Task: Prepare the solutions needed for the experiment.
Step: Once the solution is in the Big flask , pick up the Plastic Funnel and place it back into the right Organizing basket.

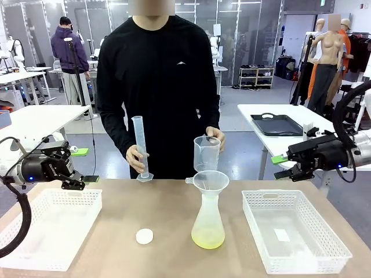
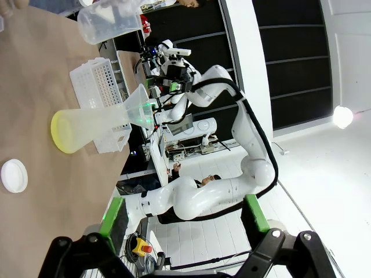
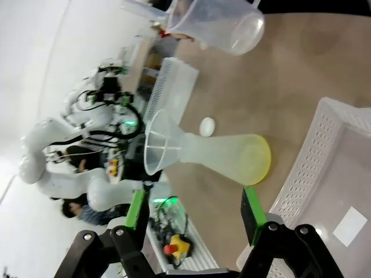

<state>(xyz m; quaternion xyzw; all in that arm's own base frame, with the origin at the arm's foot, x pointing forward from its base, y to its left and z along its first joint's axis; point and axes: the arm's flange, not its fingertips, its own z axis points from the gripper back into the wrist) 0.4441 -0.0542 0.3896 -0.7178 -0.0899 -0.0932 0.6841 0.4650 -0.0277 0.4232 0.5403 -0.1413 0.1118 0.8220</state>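
The solutions [image 1: 208,239] form a shallow pale yellow-green layer in a translucent conical flask [image 1: 208,220] at mid-table. A funnel [image 1: 210,180] sits in the flask's neck. The person holds a clear beaker [image 1: 206,153] just above the funnel and an upright graduated cylinder [image 1: 140,146] in the other hand. My left gripper [image 1: 87,165] hovers open over the table's left edge. My right gripper [image 1: 280,167] hangs open at the right, off the table. The flask [image 2: 98,124] and its liquid [image 2: 60,133] show beyond my left gripper [image 2: 182,215]. From my right gripper [image 3: 194,211] I see the flask [image 3: 214,155] and liquid [image 3: 259,160].
A white round cap [image 1: 144,236] lies left of the flask. White mesh baskets stand at the left [image 1: 35,246] and the right [image 1: 301,255]; the right one holds a small white slip. The person stands at the far edge.
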